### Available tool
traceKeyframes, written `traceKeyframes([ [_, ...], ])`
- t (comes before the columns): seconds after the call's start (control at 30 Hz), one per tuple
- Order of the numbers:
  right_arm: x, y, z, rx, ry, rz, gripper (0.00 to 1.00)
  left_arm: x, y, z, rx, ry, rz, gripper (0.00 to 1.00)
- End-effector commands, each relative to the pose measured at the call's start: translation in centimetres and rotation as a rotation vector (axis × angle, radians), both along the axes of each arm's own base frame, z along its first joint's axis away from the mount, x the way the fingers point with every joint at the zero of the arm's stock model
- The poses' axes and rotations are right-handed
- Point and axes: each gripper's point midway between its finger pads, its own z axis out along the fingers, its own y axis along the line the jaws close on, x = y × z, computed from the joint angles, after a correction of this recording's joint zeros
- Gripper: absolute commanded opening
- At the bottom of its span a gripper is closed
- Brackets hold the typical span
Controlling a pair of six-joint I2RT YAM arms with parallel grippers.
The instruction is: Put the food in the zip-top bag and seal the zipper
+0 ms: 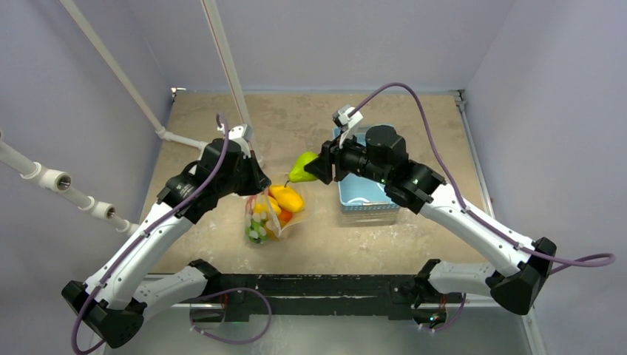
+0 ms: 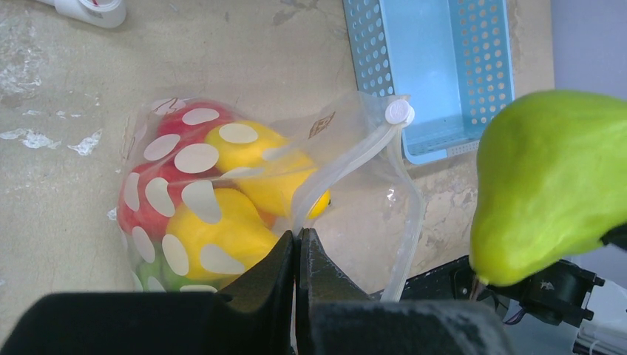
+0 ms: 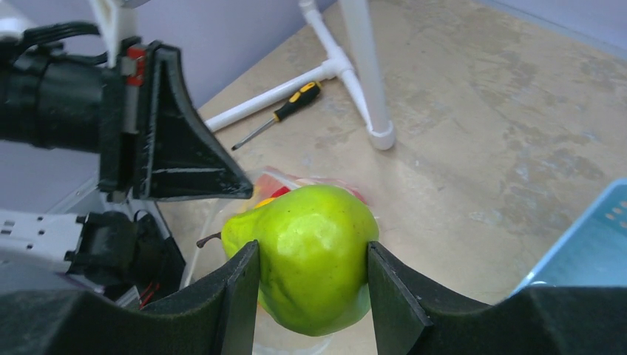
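The clear dotted zip-top bag [image 1: 263, 216] lies mid-table and holds red, yellow, orange and green toy fruits [image 2: 214, 222]. My left gripper [image 2: 299, 238] is shut on the bag's mouth edge and holds the mouth up and open; the whitish zipper strip [image 2: 347, 164] with its round slider runs away from the fingertips. My right gripper [image 3: 313, 251] is shut on a green toy pear [image 3: 310, 251] and holds it in the air above and to the right of the bag mouth. The pear also shows in the top view [image 1: 302, 167] and the left wrist view [image 2: 551, 185].
A light-blue plastic basket [image 1: 347, 194] stands right of the bag, under the right arm. White pipes [image 1: 222, 66] cross the back left. A screwdriver [image 3: 277, 115] lies by the pipe foot. Grey walls close in the table on three sides.
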Motion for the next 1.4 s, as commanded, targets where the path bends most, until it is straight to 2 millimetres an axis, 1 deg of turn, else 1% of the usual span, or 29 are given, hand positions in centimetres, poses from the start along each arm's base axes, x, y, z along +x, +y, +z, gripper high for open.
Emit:
traceKeyframes([
  [0.0,-2.3,1.4,1.4,0.024,-0.054,0.109,0.00,0.8,-0.4,2.1,-0.039,-0.056,0.012,0.00],
  [0.13,-3.2,2.5,0.4,0.007,-0.041,0.151,0.00,0.7,-0.3,2.3,-0.036,-0.059,0.014,0.00],
  [0.33,-3.5,4.1,-2.1,-0.046,-0.015,0.177,0.00,0.4,0.0,2.3,-0.027,-0.058,0.012,0.00],
  [0.53,-2.9,5.4,-3.7,-0.085,-0.012,0.173,0.00,0.0,0.0,2.4,-0.032,-0.054,-0.002,0.00],
  [0.83,-1.2,5.6,-6.1,-0.156,-0.009,0.114,0.01,-0.6,-0.1,2.0,-0.008,-0.049,-0.047,0.00],
  [0.93,-1.4,6.1,-6.8,-0.176,-0.005,0.122,0.07,-0.7,-0.2,2.0,-0.008,-0.047,-0.059,0.00],
  [1.03,-2.1,7.1,-7.0,-0.181,-0.009,0.148,0.18,-0.6,-0.3,2.0,-0.011,-0.049,-0.060,0.00],
  [1.07,-2.4,7.4,-7.1,-0.183,-0.010,0.154,0.24,-0.6,-0.3,2.0,-0.011,-0.047,-0.061,0.00],
  [1.1,-2.7,7.6,-7.0,-0.184,-0.013,0.159,0.33,-0.5,-0.3,2.0,-0.012,-0.048,-0.062,0.00],
  [1.13,-2.9,7.8,-7.0,-0.185,-0.015,0.165,0.43,-0.5,-0.4,2.0,-0.012,-0.046,-0.065,0.00],
  [1.17,-3.0,7.9,-6.9,-0.186,-0.018,0.162,0.56,-0.5,-0.4,2.0,-0.011,-0.047,-0.067,0.00],
  [1.2,-3.0,7.9,-6.6,-0.184,-0.022,0.159,0.63,-0.5,-0.5,2.0,-0.011,-0.047,-0.070,0.00],
  [1.27,-3.0,7.7,-6.1,-0.179,-0.033,0.149,0.73,-0.4,-0.5,1.9,-0.006,-0.047,-0.075,0.00],
  [1.37,-2.8,7.2,-4.6,-0.160,-0.059,0.128,0.81,-0.4,-0.6,1.8,0.002,-0.048,-0.087,0.00],
])
